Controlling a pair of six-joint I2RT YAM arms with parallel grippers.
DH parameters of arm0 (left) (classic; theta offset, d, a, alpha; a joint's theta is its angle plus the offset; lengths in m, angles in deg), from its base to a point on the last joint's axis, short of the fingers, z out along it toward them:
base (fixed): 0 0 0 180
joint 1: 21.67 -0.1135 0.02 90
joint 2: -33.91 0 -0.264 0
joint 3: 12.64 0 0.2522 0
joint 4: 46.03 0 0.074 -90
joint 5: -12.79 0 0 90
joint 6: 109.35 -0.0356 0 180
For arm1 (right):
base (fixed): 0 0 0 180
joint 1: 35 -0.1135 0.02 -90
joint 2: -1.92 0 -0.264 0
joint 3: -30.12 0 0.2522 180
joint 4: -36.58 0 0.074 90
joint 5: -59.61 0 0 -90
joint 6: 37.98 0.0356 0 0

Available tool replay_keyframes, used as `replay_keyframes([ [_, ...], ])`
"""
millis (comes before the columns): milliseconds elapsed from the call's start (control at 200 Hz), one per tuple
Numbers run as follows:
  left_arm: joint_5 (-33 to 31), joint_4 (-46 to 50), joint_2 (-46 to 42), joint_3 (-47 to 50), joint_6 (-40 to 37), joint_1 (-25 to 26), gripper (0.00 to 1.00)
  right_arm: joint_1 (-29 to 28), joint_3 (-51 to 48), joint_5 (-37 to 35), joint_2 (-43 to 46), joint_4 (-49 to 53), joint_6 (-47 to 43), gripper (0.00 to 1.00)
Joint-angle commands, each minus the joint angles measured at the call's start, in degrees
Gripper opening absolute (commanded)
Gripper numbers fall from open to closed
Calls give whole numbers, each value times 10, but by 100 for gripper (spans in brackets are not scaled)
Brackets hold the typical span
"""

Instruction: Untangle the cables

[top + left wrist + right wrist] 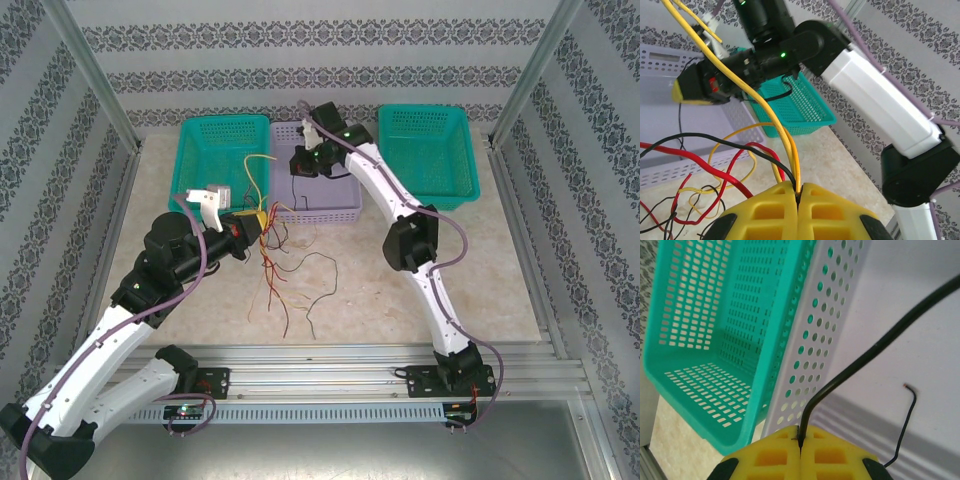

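From above, the cables (290, 268) lie tangled on the table (400, 310) in front of the purple basket (335, 208), with the left gripper (258, 222) at the tangle's left edge and the right gripper (300, 165) over that basket. The left wrist camera shows its fingers pressed together on a yellow wire (790, 150), with red and black strands curling beside it. The right wrist camera shows its fingers pinching a black wire (849, 371) inside the purple basket, with a teal basket (715, 340) just beside.

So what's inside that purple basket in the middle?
A black cable dangles inside the purple basket, pinched in the shut right gripper. A bent end of black wire shows on the floor near it; from above, the right arm covers part of the inside.
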Motion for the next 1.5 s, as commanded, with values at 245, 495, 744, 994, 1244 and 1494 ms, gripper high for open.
replay_keyframes([
  [245, 6, -63, 3, 14, 15, -2, 0, -10, 44, 25, -92, 24, 38, 1],
  [495, 6, -80, 17, 15, 13, -2, 0, -15, 15, -97, 9, 21, -31, 30],
  [744, -6, -97, 25, 16, 13, -2, 0, -13, -62, -138, 167, 11, -65, 50],
  [994, -12, -112, 30, 21, 23, -2, 0, -48, -423, -144, 445, -172, -49, 60],
  [1244, -8, -130, 28, 25, 38, -1, 0, -83, -707, -70, 635, -331, 8, 66],
  [1494, 10, -174, 35, 49, 76, -1, 0, -122, -894, -11, 699, -585, 91, 66],
])
